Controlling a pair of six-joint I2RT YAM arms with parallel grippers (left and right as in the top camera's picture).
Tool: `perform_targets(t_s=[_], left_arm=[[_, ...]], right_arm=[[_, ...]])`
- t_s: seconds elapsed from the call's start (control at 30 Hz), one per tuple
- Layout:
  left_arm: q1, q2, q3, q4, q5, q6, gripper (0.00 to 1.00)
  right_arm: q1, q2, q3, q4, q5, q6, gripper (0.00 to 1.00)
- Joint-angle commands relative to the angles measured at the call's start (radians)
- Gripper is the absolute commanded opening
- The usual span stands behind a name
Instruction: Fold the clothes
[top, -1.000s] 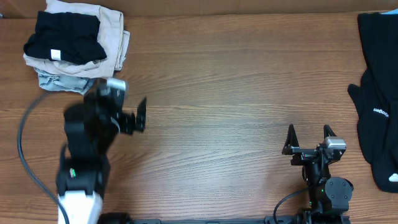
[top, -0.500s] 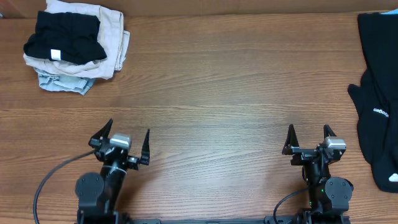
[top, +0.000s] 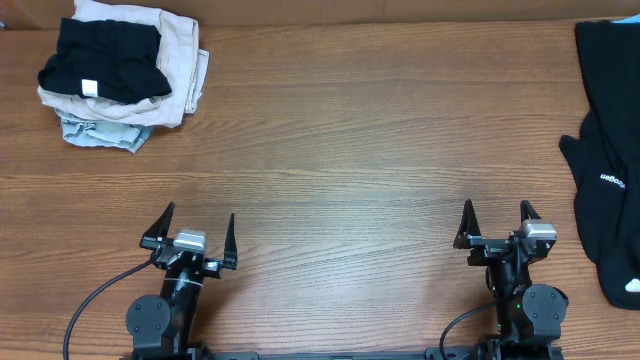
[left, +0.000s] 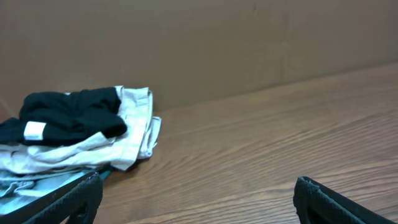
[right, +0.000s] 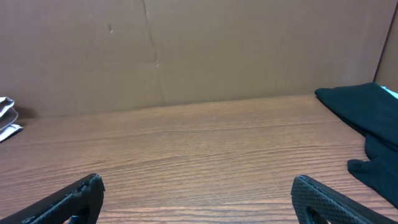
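Both arms tucked low at the near edge of the brown wooden tabletop (top: 350, 150), fingers pointing away. The left tool (top: 197, 218) and right tool (top: 496, 208) gape wide, gripping nothing. Far-left corner: folded black T-shirt (top: 108, 60) lies crosswise atop beige fabric pile (top: 178, 62), white label near-left. A loose black garment (top: 608, 150) stretches near-to-far along the right edge.

At three o'clock, small white lettering (top: 612, 180) on the black garment (top: 605, 100), too tiny to read. At ten o'clock, white label (top: 90, 88) on the folded black T-shirt (top: 120, 50), seemingly blank.
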Motion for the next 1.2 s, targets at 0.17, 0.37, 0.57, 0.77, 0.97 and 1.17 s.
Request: perform_targets(t_s=[0.17,0.37,0.57,0.77,0.97,1.17], left_arm=[[0.033,-0.014,-0.036,-0.008,0.0,-0.049,1.0],[0.042,-0.013,-0.036,-0.005,0.0,-0.051,1.0],[0.042,-0.013,-0.036,-0.005,0.0,-0.051,1.0],[0.042,-0.013,-0.036,-0.005,0.0,-0.051,1.0],[0.042,-0.013,-0.036,-0.005,0.0,-0.051,1.0],[0.042,-0.013,-0.036,-0.005,0.0,-0.051,1.0]], right_arm=[[0.004,-0.01,-0.01,0.008,0.01,0.004,1.0],[0.004,-0.01,-0.01,0.008,0.01,0.004,1.0],[0.004,-0.01,-0.01,0.008,0.01,0.004,1.0],[0.004,-0.01,-0.01,0.008,0.009,0.004,1.0],[0.004,-0.01,-0.01,0.008,0.01,0.004,1.0],[0.004,-0.01,-0.01,0.008,0.009,0.004,1.0]])
